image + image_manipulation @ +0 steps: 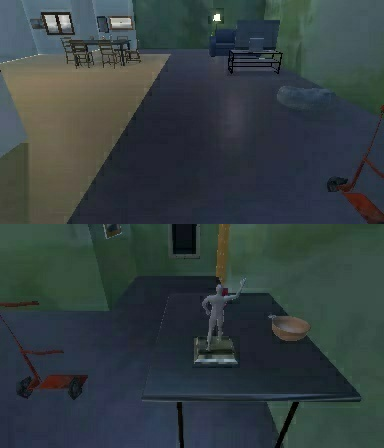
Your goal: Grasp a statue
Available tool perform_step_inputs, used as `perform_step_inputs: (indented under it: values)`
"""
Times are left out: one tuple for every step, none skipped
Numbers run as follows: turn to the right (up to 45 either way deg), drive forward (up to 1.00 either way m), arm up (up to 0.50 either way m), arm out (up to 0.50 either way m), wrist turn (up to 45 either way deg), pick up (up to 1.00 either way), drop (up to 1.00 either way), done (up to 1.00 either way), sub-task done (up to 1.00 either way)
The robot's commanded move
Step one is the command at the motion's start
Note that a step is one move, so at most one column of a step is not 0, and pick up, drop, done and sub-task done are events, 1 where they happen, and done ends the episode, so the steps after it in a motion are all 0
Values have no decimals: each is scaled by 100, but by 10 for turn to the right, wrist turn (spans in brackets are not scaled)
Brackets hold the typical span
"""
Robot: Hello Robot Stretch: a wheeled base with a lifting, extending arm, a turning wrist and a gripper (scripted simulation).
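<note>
A grey statue (214, 312) stands upright on a dark table (262, 376), a brown bowl (289, 327) near it. Jaw state cannot be told.

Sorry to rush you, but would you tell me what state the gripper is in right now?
Gripper: cannot be told.
The statue stands upright on its base on the dark table.

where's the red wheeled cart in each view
Forward view: the red wheeled cart is cut off at the bottom right corner.
Arm side view: the red wheeled cart sits low at the left edge, its frame slanting up and to the left.
Shared landmark: the dark floor it stands on, backed by a green wall.
</note>
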Motion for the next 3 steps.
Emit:
perform_step_inputs:
  values:
    - [0,0,50,0,0,0,0,0,0]
    - [0,0,38,0,0,0,0,0,0]
    - [0,0,0,40,0,0,0,0,0]
